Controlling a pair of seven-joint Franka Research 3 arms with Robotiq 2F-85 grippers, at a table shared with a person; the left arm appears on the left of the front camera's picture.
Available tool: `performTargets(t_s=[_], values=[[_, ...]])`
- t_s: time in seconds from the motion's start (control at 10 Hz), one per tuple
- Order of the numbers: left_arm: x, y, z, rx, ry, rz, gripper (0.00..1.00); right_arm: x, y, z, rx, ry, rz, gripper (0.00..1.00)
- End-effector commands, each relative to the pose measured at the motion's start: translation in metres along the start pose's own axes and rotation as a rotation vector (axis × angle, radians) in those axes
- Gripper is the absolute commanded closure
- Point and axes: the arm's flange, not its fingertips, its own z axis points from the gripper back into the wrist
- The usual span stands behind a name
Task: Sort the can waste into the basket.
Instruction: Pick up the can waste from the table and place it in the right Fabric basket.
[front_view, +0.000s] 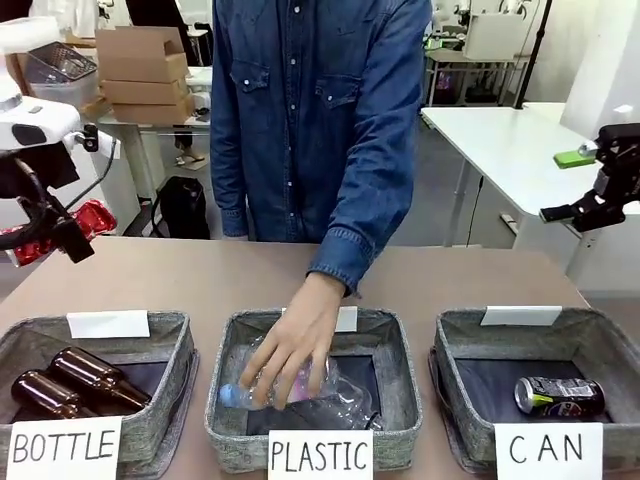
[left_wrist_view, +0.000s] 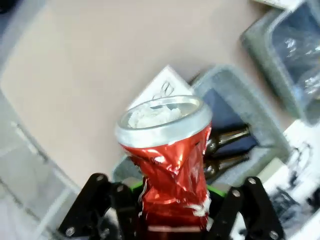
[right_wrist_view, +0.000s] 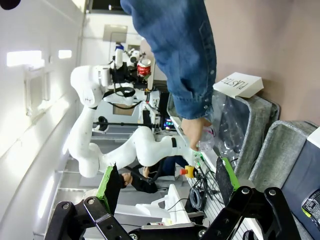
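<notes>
At far left, raised above the table's edge, the left gripper (left_wrist_view: 172, 210) is clamped tight on the dented red can (left_wrist_view: 172, 165), its silver end pointing away from the wrist; below it sits the "BOTTLE" basket (front_view: 165, 400) with brown glass bottles (front_view: 75, 385) inside. In the middle, the person's hand (front_view: 295, 345) presses a clear plastic bottle (front_view: 320, 390) into the "PLASTIC" basket (front_view: 395, 400), the denim sleeve reaching across the table between the two arms. At right, the "CAN" basket (front_view: 600, 350) already holds the black can (front_view: 560, 396), lying on its side on the dark lining. Above and beyond it, the right gripper (right_wrist_view: 167, 182) hangs in the air with its green-padded fingers (right_wrist_view: 106, 186) spread wide, holding nothing.
</notes>
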Motion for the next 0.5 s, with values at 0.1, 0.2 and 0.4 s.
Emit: performTargets(t_s=[0.1,0.2,0.4], values=[[0.11,-0.096,-0.01,-0.017,-0.114,-0.622,1.0,-0.002,0.0,0.002,0.001,0.008,0.019,0.0],[0.088,-0.08,-0.006,0.03,-0.055,-0.603,1.0,-0.002,0.0,0.002,0.001,0.008,0.019,0.0],[-0.026,-0.063,0.002,0.066,0.008,-0.622,1.0,-0.002,0.0,0.002,0.001,0.008,0.019,0.0]])
